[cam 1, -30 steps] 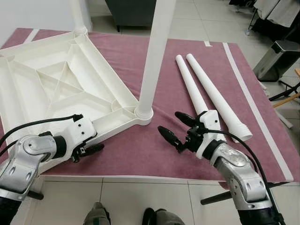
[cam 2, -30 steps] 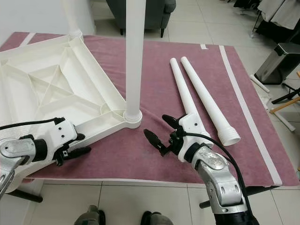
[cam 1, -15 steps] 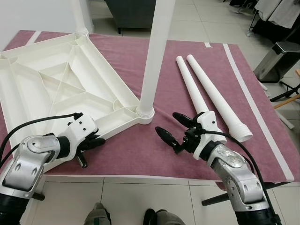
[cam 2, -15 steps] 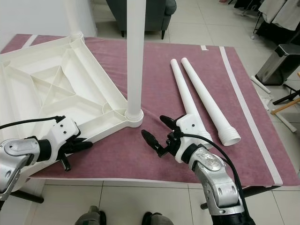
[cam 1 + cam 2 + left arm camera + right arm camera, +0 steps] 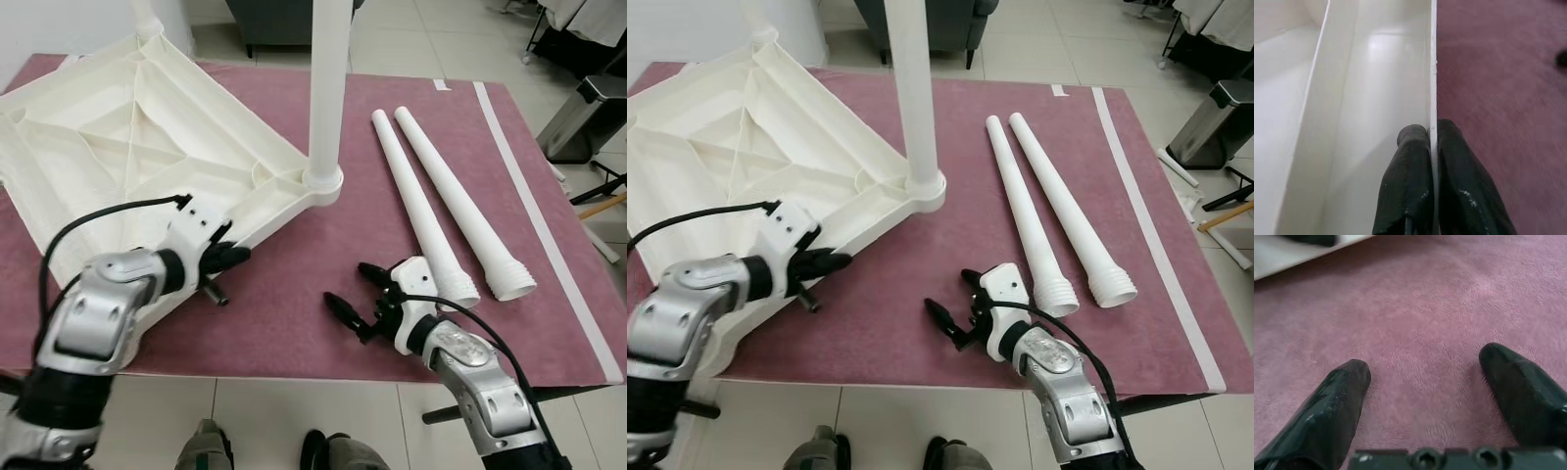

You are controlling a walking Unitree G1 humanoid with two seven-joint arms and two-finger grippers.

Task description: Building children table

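Since a second ago the upturned white tabletop (image 5: pixel 118 147) has swung on the maroon mat (image 5: pixel 294 313), its near corner with the upright leg (image 5: pixel 328 88) now farther away, as the left gripper (image 5: pixel 1431 142), shifted right, pinches the tabletop's near rim. The right gripper (image 5: pixel 355 296) has dropped nearer, hovering over bare mat with fingers spread wide and empty. Two loose legs (image 5: pixel 446 201) lie side by side at right.
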